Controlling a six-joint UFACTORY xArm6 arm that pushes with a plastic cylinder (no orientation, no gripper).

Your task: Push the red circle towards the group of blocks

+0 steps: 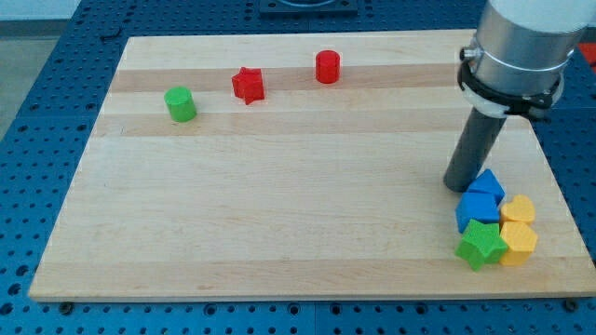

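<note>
A robot arm's dark rod stands on a pale wooden tabletop (279,233), my tip (460,187) planted near the view's right edge, just beside the upper left of a blue block (486,186) that heads a tight cluster at the view's bottom right. The end effector is a plain rod with no jaws to open or close, and it holds nothing. The cluster packs a second blue block (477,212), a green star (480,245), a yellow heart-like block (519,209) and a yellow block (519,242), all touching or nearly so. The red circle (328,67) sits near the view's top, around the middle, well apart from the tip and the cluster. To its left lie a red star (248,85) and, farther left, a green circle (180,103).
</note>
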